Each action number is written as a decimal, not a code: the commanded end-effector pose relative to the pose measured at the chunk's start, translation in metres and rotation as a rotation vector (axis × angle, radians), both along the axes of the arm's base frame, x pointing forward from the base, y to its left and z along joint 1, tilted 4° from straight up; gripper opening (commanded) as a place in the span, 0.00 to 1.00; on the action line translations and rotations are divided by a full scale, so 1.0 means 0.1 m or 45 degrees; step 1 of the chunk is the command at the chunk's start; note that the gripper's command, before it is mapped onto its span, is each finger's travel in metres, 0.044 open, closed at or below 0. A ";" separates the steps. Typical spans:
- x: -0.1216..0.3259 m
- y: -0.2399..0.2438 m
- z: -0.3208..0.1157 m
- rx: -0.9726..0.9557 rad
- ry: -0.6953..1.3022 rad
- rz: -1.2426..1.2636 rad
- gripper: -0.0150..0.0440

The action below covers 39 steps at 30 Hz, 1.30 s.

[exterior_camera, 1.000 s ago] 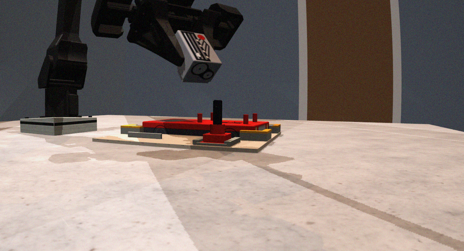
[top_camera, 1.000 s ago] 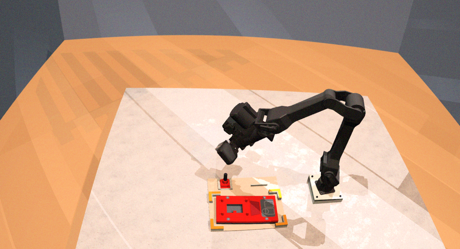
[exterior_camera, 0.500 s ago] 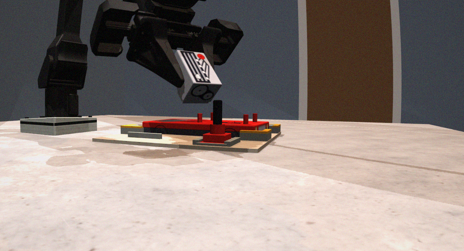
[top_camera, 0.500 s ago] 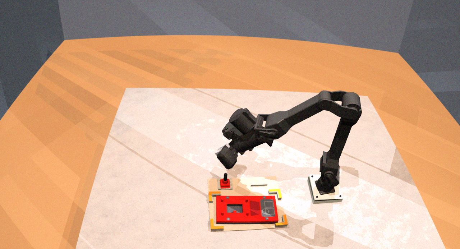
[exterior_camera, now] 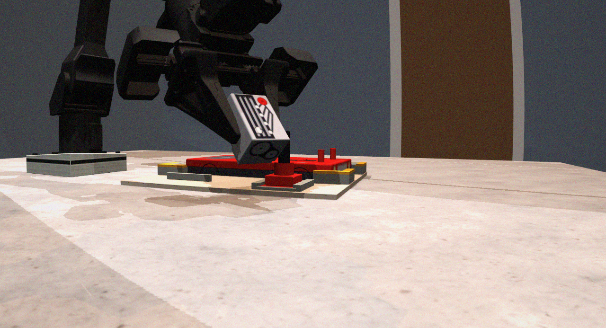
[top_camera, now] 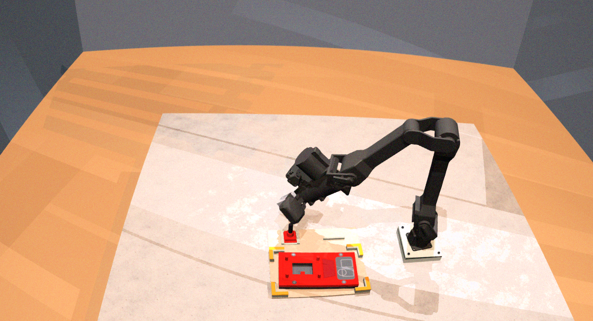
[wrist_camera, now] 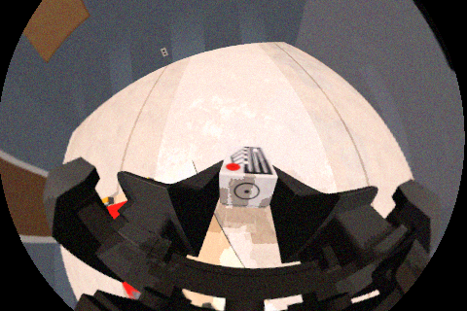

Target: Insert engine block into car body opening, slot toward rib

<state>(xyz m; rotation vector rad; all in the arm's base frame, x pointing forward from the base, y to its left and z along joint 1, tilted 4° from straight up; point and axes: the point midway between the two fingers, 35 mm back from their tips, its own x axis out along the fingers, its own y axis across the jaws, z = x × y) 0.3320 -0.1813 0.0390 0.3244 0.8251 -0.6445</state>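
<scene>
My gripper [top_camera: 292, 208] [exterior_camera: 259, 123] [wrist_camera: 245, 165] is shut on the engine block [exterior_camera: 260, 118] [wrist_camera: 247, 191], a white block with black stripes and a red dot. It holds the block tilted, above the board's back-left part; the top view mostly hides it. The red car body [top_camera: 325, 281] [exterior_camera: 195, 163] lies flat between corner brackets. Its opening [top_camera: 301, 267] is empty, with a small red rib [top_camera: 302, 273] at the front edge. The block's slot side cannot be made out.
A red part with an upright black stem [top_camera: 289, 237] [exterior_camera: 283, 180] stands close to the gripper; the block overlaps the stem in the exterior view, and their gap is unclear. Yellow-topped brackets [top_camera: 280, 293] [exterior_camera: 333, 176] hold the car body's corners. A thin grey strip [top_camera: 333, 237] [exterior_camera: 189, 176] lies behind it.
</scene>
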 end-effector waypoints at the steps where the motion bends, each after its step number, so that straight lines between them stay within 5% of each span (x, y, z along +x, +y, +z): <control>1: -0.02 0.01 -0.09 0.003 0.008 -0.007 0.25; 27: -0.01 0.01 -0.39 0.003 0.008 -0.007 0.25; 39: 0.00 0.01 -0.37 -0.005 -0.007 -0.002 0.79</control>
